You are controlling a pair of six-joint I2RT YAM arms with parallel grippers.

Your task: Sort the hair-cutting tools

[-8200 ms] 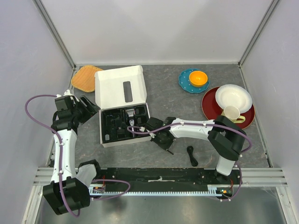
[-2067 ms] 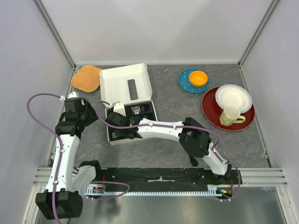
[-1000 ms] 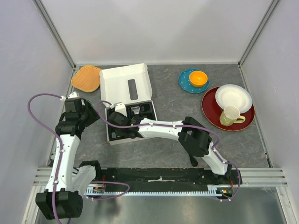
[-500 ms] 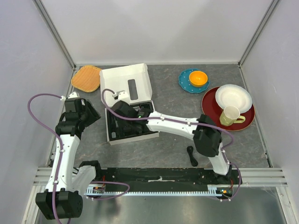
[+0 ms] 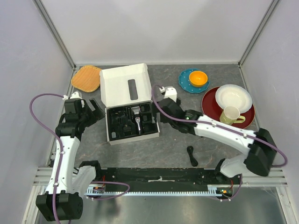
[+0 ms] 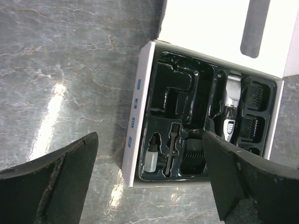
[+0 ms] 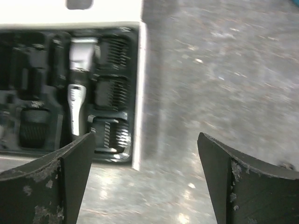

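Note:
The black-and-silver clipper (image 5: pixel 138 120) (image 7: pixel 77 95) (image 6: pixel 229 114) lies in the black moulded tray of the white box (image 5: pixel 110 139). Black comb guards (image 7: pixel 111 91) (image 6: pixel 252 126) sit in pockets to its right, and a thin black brush (image 6: pixel 172 150) lies in a slot near the front. A black cable (image 5: pixel 191 156) lies on the table, right of the box. My left gripper (image 5: pixel 96 108) (image 6: pixel 149 138) hangs open just left of the box, holding nothing. My right gripper (image 5: pixel 162 120) (image 7: pixel 145 140) is open and empty over the box's right edge.
The box's white lid (image 5: pixel 125 85) stands open at the back. An orange mat (image 5: pixel 86 78) lies at the back left. A teal plate (image 5: pixel 186 83) with an orange bowl, and a red plate (image 5: pixel 211 108) with a white bowl and a cup (image 5: pixel 231 115), sit at the right.
My right arm has drawn back from over the tray to the box's right side and its gripper has opened. The left gripper has opened wider. The clipper now shows in the tray.

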